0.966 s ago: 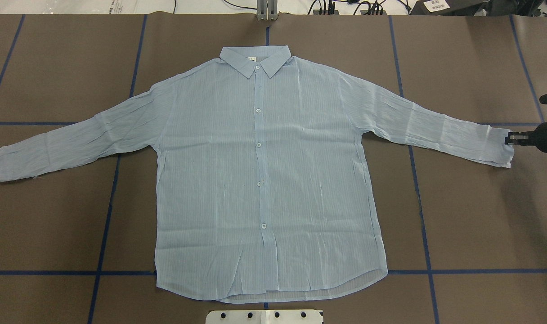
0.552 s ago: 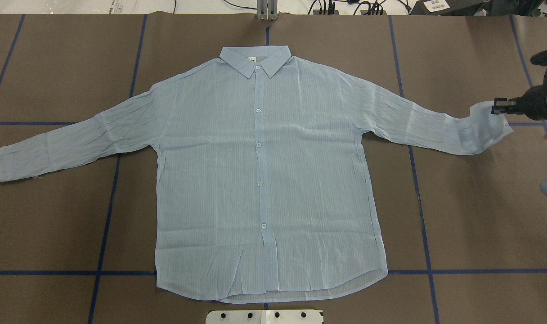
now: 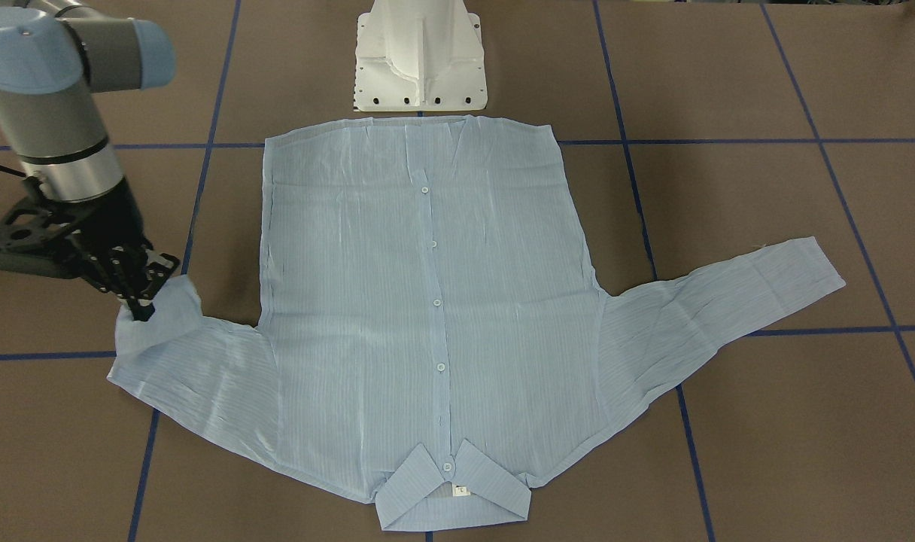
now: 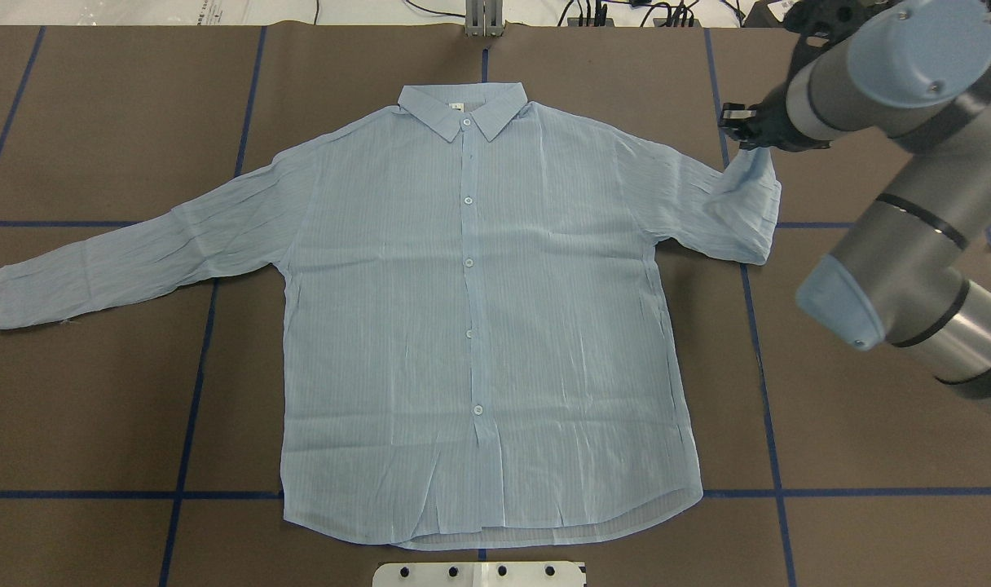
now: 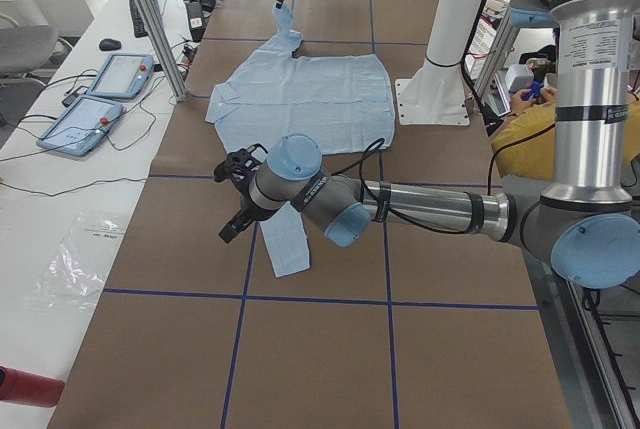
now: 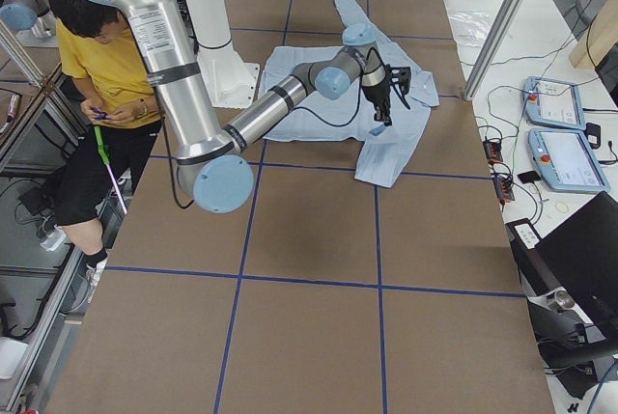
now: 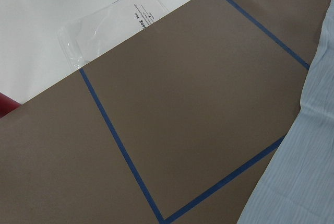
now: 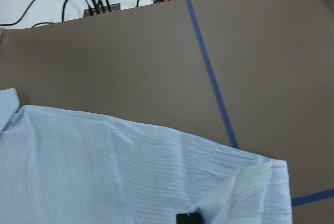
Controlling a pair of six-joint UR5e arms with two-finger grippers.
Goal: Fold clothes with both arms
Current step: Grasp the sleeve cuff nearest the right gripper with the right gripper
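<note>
A pale-blue striped long-sleeved shirt (image 4: 479,326) lies flat and buttoned, front up, in the middle of a brown-covered table (image 4: 870,456). In the overhead view its collar (image 4: 463,110) points to 12 o'clock and its hem to 6 o'clock. The left sleeve (image 4: 96,273) stretches flat toward 9 o'clock. The right sleeve (image 4: 707,204) is doubled back at about 2 o'clock, with its cuff (image 4: 752,175) lifted off the table.

The right gripper (image 4: 742,134) pinches the top edge of that raised cuff, fingers pressed together on the cloth. The right arm (image 4: 895,204) comes in from 3 o'clock and covers part of the table there.

The left gripper (image 5: 235,204) shows only in the side view from the robot's left, hovering close to the end of the left sleeve. Whether its fingers are spread or closed cannot be told.

Blue tape lines (image 4: 194,383) cross the table in a grid. The robot's white pedestal base (image 3: 420,56) stands just beyond the hem. Off the table's far edge are cables (image 8: 99,2), two tablet-like screens (image 5: 100,94) and a clear plastic bag (image 7: 112,23). A person in a yellow top (image 6: 106,67) sits beside the base.

The small white neck label (image 3: 461,491) is too small to read. In the right wrist view, only a black tip of the gripper shows at the bottom edge, half buried in fabric.
</note>
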